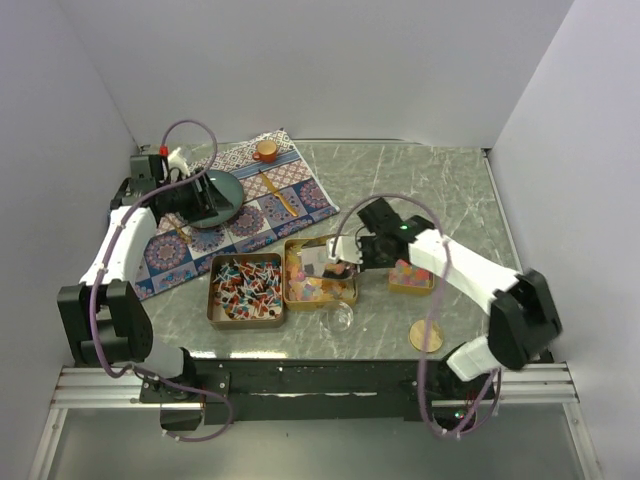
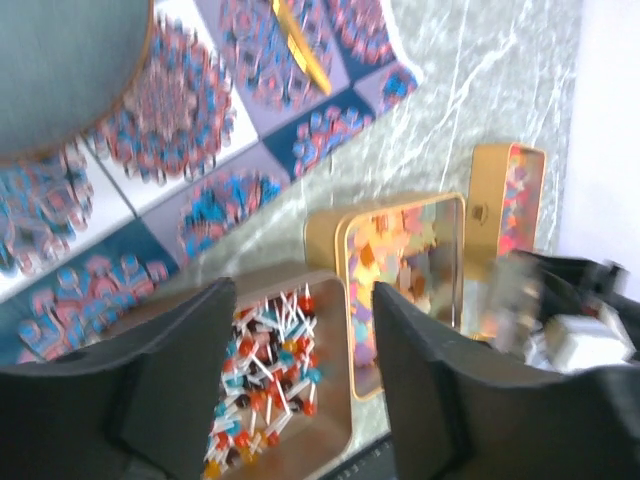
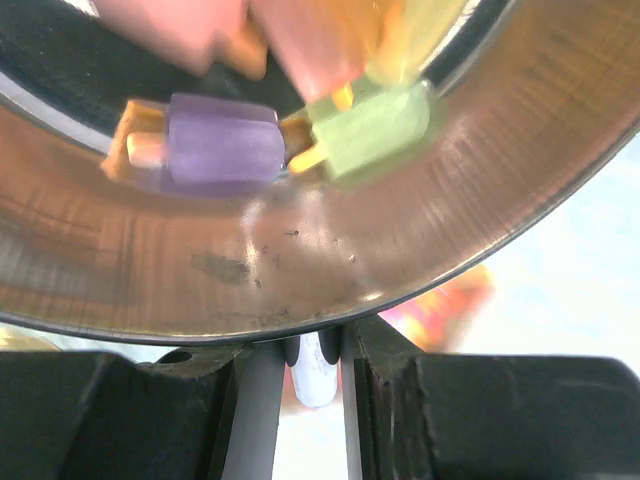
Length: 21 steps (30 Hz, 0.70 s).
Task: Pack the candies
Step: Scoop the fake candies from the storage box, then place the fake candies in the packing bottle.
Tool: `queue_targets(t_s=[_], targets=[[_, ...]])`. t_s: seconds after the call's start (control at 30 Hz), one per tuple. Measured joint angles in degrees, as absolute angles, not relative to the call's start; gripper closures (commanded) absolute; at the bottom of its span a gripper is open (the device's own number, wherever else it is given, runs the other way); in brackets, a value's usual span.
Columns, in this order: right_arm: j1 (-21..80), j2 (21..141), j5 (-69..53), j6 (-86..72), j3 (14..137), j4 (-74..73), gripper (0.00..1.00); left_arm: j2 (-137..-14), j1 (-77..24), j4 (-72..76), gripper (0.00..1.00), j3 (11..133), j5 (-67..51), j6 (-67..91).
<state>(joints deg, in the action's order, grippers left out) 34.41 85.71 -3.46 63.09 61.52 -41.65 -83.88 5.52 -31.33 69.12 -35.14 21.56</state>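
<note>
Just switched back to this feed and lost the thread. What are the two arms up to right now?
The right gripper is pinching the handle of a shiny metal scoop with a few candies in it, held by the middle tin. The left gripper is open and empty, up over the patterned mat beside the dark plate. All three tins already hold candies.
</note>
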Motion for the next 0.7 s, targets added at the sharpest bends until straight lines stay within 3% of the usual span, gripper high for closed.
queue_targets(t_s=[0.23,0.47,0.7], targets=[[33.98,72.03,2.52,70.63,59.90,-47.72,1.00,-86.13,5.52,-28.67,0.31,74.78,-35.11,20.60],[36.23,69.78,12.01,73.17,56.80,-52.93,1.00,-86.46,5.54,-26.76,0.31,78.50,-34.20,20.34],[39.31,69.01,19.00,73.19,55.46,-55.51,1.00,-83.83,5.52,-21.85,0.32,73.82,-31.79,22.02]])
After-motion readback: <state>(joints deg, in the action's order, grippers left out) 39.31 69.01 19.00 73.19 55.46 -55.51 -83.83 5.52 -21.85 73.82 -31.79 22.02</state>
